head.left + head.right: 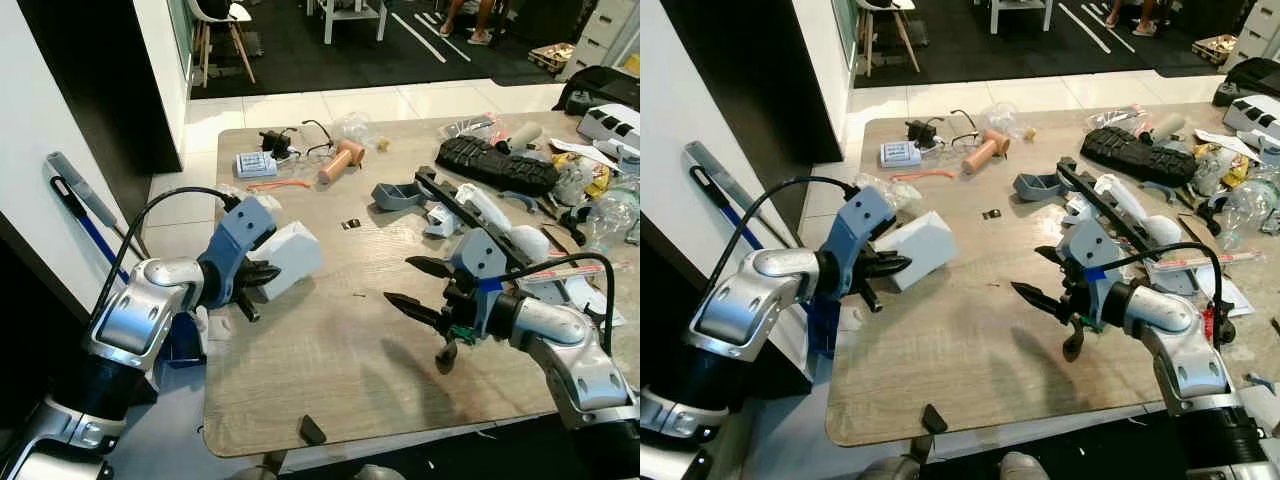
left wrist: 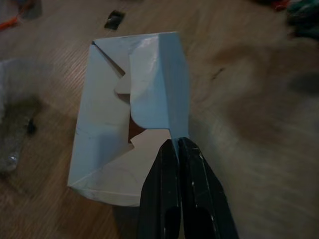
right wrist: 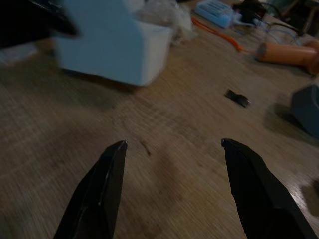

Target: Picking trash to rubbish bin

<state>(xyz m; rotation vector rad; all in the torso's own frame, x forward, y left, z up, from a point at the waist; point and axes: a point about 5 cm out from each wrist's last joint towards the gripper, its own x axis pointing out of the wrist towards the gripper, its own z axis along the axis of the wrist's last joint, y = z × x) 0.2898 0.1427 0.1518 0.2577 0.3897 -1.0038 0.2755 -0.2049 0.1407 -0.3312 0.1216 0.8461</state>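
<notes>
Fingers of the left claw pinch together on a flap of the white folded cardboard box, which sits at the left edge of the wood-grain tabletop. Well apart to that claw's right, the right claw hangs spread wide and empty just above the tabletop, the box lying ahead of its fingertips.

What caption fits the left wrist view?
Left gripper pinching a flap of the white cardboard box above the wooden table.

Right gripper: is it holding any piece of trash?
No. The right gripper is open over bare wooden table, nothing between its fingers.
</notes>
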